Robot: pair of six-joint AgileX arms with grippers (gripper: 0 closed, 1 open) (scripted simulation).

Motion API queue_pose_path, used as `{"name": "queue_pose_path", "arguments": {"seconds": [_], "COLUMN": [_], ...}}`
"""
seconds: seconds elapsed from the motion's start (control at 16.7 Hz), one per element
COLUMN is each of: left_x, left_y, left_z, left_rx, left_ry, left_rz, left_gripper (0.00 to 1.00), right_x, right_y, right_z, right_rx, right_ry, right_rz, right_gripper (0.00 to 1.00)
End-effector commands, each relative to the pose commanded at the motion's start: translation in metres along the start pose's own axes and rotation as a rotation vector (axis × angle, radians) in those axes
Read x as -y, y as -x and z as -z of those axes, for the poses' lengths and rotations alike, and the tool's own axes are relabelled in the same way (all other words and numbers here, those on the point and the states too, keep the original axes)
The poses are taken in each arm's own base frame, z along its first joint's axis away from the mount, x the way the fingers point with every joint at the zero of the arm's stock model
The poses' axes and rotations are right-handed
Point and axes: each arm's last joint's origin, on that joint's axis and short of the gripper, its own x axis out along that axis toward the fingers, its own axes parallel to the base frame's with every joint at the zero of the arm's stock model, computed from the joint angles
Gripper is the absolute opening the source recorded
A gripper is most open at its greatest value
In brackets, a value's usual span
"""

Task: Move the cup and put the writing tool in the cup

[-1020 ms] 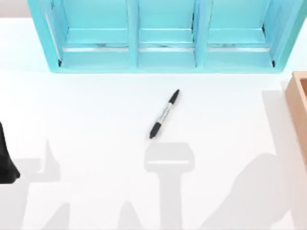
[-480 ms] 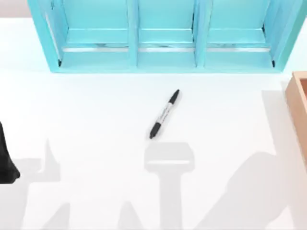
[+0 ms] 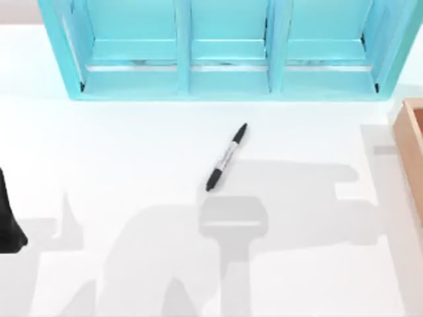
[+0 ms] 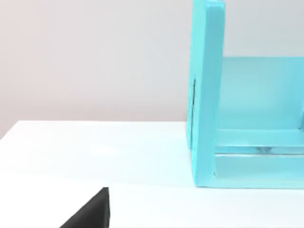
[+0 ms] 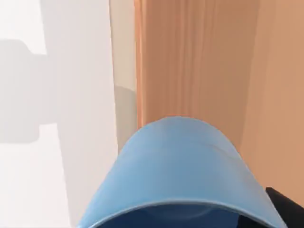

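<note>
marker: slim black marker pen with a grey printed barrel [image 3: 226, 157] lying flat near the middle of the white bench [image 3: 132, 152]; it sits on a diagonal, one black end up toward the shelf, the other down toward the near edge; nothing is touching it
cup: small plain blue tapered cup [image 5: 180, 175] sits right up close in the right wrist view, rim toward the camera; orange-brown wood and a strip of white bench lie behind it
right arm: a black bit [image 5: 285, 204] pokes in beside the cup in its wrist view; can't tell if the fingers are apart or clamped on the cup, honestly
left arm: a dark part [image 3: 8, 218] sits at the left edge of the top view, well apart from the marker; can't tell how its fingers stand either
shelf: light-blue open shelf unit with three compartments [image 3: 225, 53] along the far side of the bench; its side panel [image 4: 206, 95] stands upright in the left wrist view
box: orange-brown wooden box [image 3: 411, 152] at the right edge of the bench
</note>
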Motion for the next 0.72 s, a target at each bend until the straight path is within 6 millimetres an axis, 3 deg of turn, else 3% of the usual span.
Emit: {"name": "queue_pose_path", "arguments": {"seconds": [0.18, 0.3, 0.54, 0.72], "left_x": [0.0, 0.0, 0.0, 0.0], "left_y": [0.0, 0.0, 0.0, 0.0], "left_z": [0.0, 0.0, 0.0, 0.0], "left_rx": [0.0, 0.0, 0.0, 0.0], "left_ry": [0.0, 0.0, 0.0, 0.0], "left_rz": [0.0, 0.0, 0.0, 0.0], "left_gripper": [1.0, 1.0, 1.0, 1.0], "right_x": [-0.033, -0.041, -0.04, -0.064], "right_y": [0.037, 0.046, 0.043, 0.029], "right_z": [0.013, 0.018, 0.016, 0.009], "right_rx": [0.023, 0.036, 0.03, 0.046], "right_ry": [-0.008, -0.008, -0.011, 0.006], "right_rz": [0.002, 0.001, -0.001, -0.008], "right_gripper": [0.0, 0.0, 0.0, 0.0]}}
